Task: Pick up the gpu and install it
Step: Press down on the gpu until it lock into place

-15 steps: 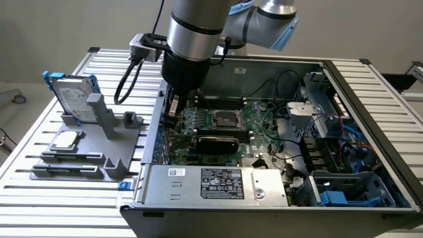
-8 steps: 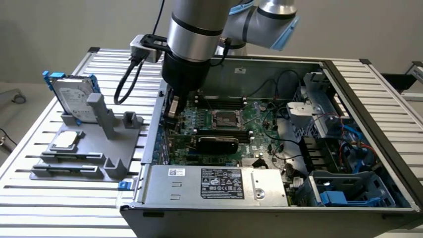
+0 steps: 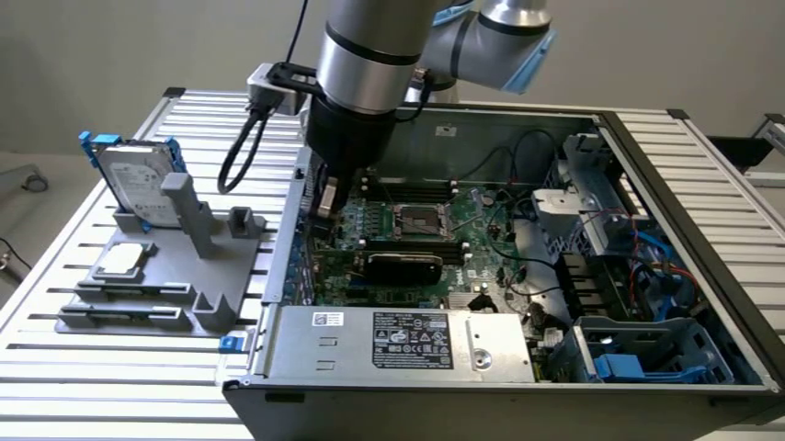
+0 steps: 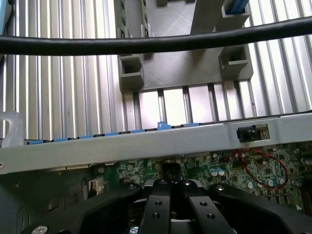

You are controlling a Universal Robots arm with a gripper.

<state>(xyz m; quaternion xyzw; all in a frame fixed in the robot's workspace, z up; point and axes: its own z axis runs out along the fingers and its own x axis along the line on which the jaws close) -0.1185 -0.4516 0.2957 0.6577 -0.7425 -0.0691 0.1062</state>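
Observation:
The gpu (image 3: 405, 266), seen as a black-covered card, stands on edge on the green motherboard (image 3: 479, 262) inside the open computer case, just in front of the processor socket (image 3: 417, 220). My gripper (image 3: 326, 204) hangs from the arm just inside the case's wall on the exterior view's left, up and left of the card. In the wrist view the gripper (image 4: 171, 184) is shut, its black fingers (image 4: 156, 207) pressed together over the board beside the case wall (image 4: 146, 144). It does not touch the card.
A grey holder (image 3: 160, 276) on the slatted table carries a hard drive in a blue frame (image 3: 132, 175) and a small silver chip (image 3: 123, 260); its two slotted posts (image 4: 131, 70) stand empty. A black cable (image 4: 146, 43) hangs across. The power supply (image 3: 392, 342) fills the case's front left.

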